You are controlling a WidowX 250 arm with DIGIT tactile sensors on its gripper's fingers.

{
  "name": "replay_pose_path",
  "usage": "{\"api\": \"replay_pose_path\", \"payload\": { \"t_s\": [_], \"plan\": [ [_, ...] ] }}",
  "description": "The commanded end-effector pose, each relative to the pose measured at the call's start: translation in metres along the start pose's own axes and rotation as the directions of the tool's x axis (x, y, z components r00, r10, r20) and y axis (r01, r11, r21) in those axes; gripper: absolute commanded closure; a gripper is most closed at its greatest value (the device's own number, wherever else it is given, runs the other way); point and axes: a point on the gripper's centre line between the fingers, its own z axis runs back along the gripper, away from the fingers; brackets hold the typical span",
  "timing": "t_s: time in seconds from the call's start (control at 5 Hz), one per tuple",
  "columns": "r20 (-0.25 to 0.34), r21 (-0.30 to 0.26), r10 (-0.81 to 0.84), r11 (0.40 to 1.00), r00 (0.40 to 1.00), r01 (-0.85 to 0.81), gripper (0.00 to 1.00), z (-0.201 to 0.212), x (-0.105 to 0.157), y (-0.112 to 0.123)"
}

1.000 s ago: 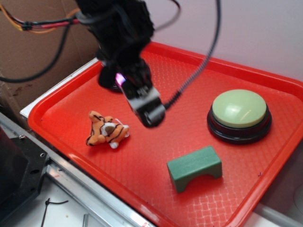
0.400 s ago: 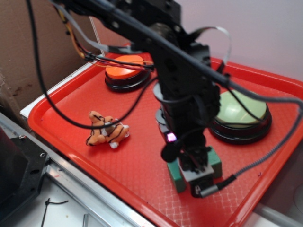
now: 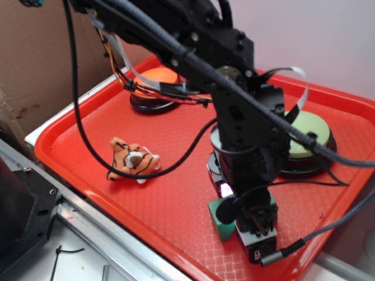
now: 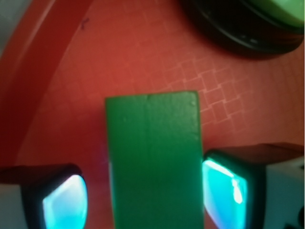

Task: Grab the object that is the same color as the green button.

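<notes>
Treat the green block point(image 4: 152, 157) as light, rigid and matte; grip its two long flat sides. It sits on the red tray point(image 3: 70, 126) near the green button point(image 3: 309, 137). The gripper point(image 4: 143, 195) is spread, straddling it (right pad touching). Since a second ago, the arm has swung over from the tiger point(image 3: 132, 159).

- The tray point(image 3: 88, 126) is bright red-orange, embossed with a woven basket-weave pattern.
- The block point(image 4: 153, 157) is dark matte green, plain.
- The green button point(image 3: 312, 132) has a pale green dome on a black base.
- The orange button point(image 3: 157, 79) has an orange dome on a black base.
- The plush tiger point(image 3: 132, 160) is orange with black stripes and white patches.
- The gripper point(image 4: 145, 195) is black, its fingers point(image 4: 64, 202) glowing cyan on the inner faces.
- The arm point(image 3: 246, 134) is black, with a small pink-magenta light.
</notes>
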Motion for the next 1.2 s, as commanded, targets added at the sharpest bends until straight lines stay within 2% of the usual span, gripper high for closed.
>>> {"api": "replay_pose_path", "payload": {
  "t_s": [0.0, 0.2, 0.4, 0.8, 1.0],
  "plan": [
    [0.034, -0.021, 0.06, 0.998, 0.998, -0.059, 1.0, 0.006, 0.009, 0.004],
    [0.018, -0.024, 0.03, 0.999, 0.999, -0.03, 1.0, 0.026, -0.001, 0.015],
    [0.001, 0.004, 0.08, 0.997, 0.997, -0.08, 1.0, 0.059, -0.016, 0.033],
    [0.053, -0.043, 0.282, 0.959, 0.958, -0.28, 1.0, 0.117, -0.057, 0.098],
    [0.092, -0.065, 0.397, 0.917, 0.913, -0.393, 1.0, 0.138, -0.072, 0.125]
  ]
}}
